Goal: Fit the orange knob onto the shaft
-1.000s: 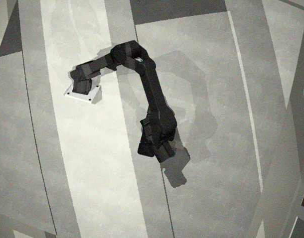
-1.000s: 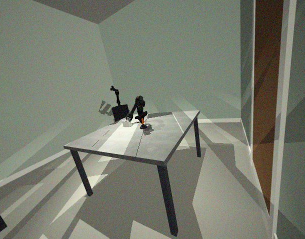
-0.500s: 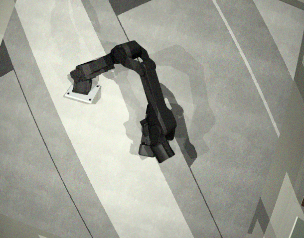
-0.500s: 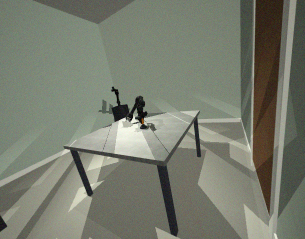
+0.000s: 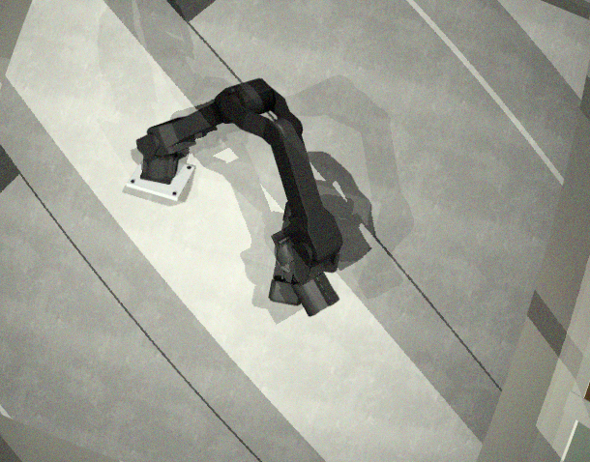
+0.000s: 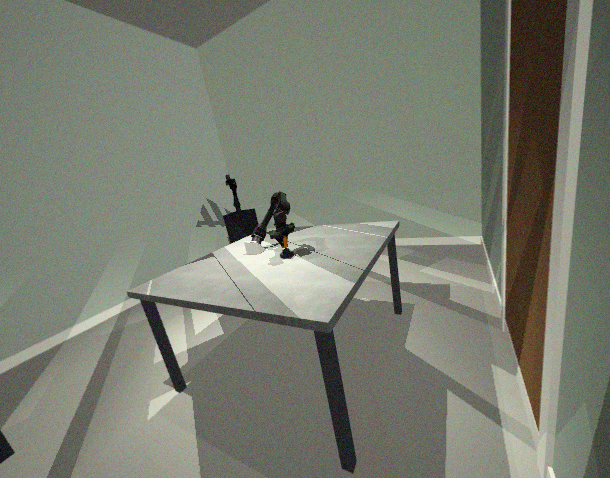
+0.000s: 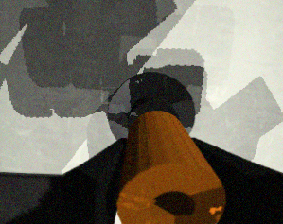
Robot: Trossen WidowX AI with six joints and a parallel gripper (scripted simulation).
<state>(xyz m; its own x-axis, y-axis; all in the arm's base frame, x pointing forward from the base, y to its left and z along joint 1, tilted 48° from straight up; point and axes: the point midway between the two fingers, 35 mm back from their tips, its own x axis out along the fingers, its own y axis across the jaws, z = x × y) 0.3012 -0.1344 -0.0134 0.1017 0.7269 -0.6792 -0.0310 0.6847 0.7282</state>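
Gripper [image 5: 283, 258] [image 6: 283, 237] [image 7: 157, 144] part-open, clamped on the orange knob [image 6: 285, 242] [image 7: 164, 146] above the round pedestal [image 6: 286, 253] [image 7: 119, 103] at mid-frame in the exterior view, I judge alignment, full seating and release outstanding.

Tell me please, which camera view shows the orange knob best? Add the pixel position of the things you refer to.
The wrist view: the orange knob [image 6: 285, 241] [image 7: 162, 146] is large there, with its end opening visible. The exterior view shows only a small orange strip above the pedestal [image 6: 286, 254]; the top view does not show it.

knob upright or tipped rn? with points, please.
Upright, as far as the exterior view shows: the orange knob [image 6: 285, 242] [image 7: 164, 146] stands as a near-vertical strip above the dark round pedestal [image 6: 286, 253] [image 7: 183, 100]. Slight tilt: cannot tell.
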